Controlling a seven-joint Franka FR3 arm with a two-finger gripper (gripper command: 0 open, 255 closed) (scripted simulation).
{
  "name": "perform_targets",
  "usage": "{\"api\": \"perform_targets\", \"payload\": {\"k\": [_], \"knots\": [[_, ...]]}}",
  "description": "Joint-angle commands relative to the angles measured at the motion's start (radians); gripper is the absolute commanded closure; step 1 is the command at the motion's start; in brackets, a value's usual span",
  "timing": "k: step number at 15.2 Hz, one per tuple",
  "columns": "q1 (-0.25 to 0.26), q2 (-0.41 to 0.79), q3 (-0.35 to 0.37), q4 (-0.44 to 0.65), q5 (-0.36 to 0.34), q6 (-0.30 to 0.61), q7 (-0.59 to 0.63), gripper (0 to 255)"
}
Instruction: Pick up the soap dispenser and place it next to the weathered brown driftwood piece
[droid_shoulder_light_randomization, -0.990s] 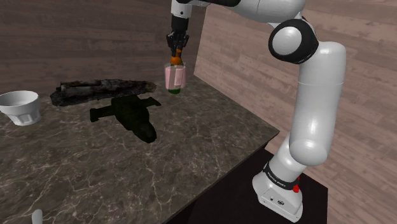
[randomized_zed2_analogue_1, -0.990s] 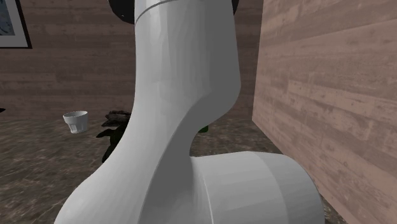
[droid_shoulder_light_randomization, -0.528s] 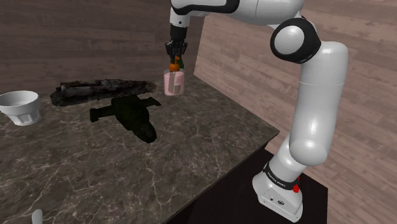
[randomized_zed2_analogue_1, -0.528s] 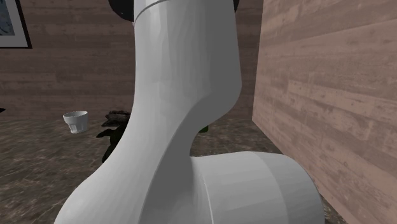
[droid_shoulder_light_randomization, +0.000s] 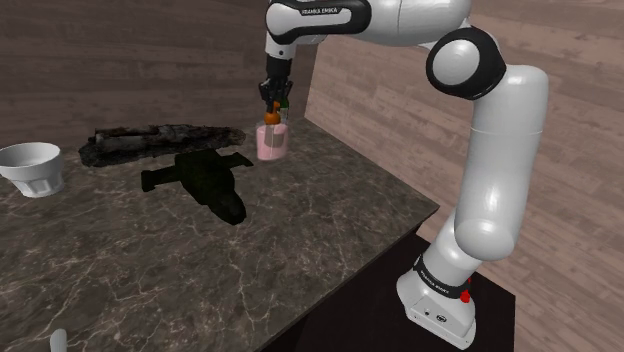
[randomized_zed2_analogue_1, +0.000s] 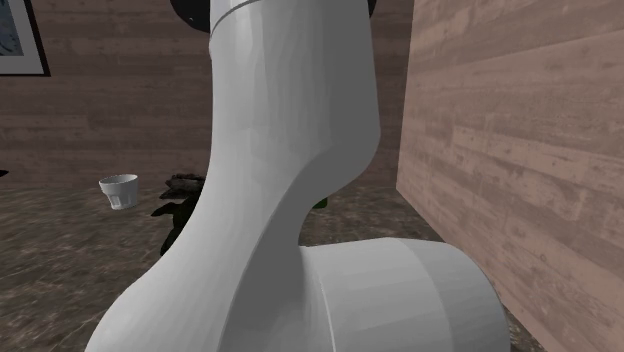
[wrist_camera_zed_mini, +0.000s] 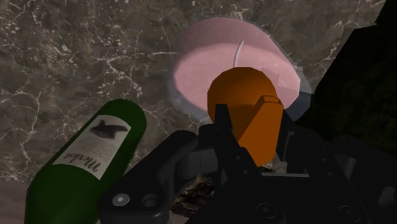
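Dark marbled surface (droid_shoulder_light_randomization: 330, 230) meets plank walls. Black fingers (wrist_camera_zed_mini: 224, 137) clasp the orange pump (wrist_camera_zed_mini: 251, 118) of the soap dispenser (droid_shoulder_light_randomization: 271, 143). Its pink body hangs straight below them, long axis upright, pump on top. Whether its base touches the surface is unclear. A green bottle (wrist_camera_zed_mini: 89, 165) stands just beside it. The arm (randomized_zed2_analogue_1: 290, 150) hides much of the driftwood (droid_shoulder_light_randomization: 160, 140) in the second exterior view.

soap dispenser (droid_shoulder_light_randomization: 272, 143): pale pink see-through body, orange pump head (wrist_camera_zed_mini: 245, 118), upright
hold: gripper (droid_shoulder_light_randomization: 270, 103) clasps the pump head from above
place: upper middle of the shoulder view, just beside the driftwood piece's right end
contact with counter (droid_shoulder_light_randomization: 300, 230): cannot tell
driftwood piece (droid_shoulder_light_randomization: 160, 140): long, dark, rough, lying flat, upper left of the shoulder view
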Motion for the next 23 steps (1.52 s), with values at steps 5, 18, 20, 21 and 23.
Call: {"api": "perform_targets", "payload": {"k": [5, 18, 20, 21, 23], "knots": [[0.001, 0.006, 0.000, -0.070, 0.000, 0.077, 0.003, 255], [0.001, 0.020, 0.001, -0.125, -0.001, 0.146, 0.004, 255], [0.001, 0.020, 0.001, -0.125, -0.001, 0.146, 0.004, 0], [0.001, 0.020, 0.001, -0.125, -0.001, 0.146, 0.004, 0], [0.001, 0.021, 0.001, -0.125, -0.001, 0.146, 0.004, 0]]}}
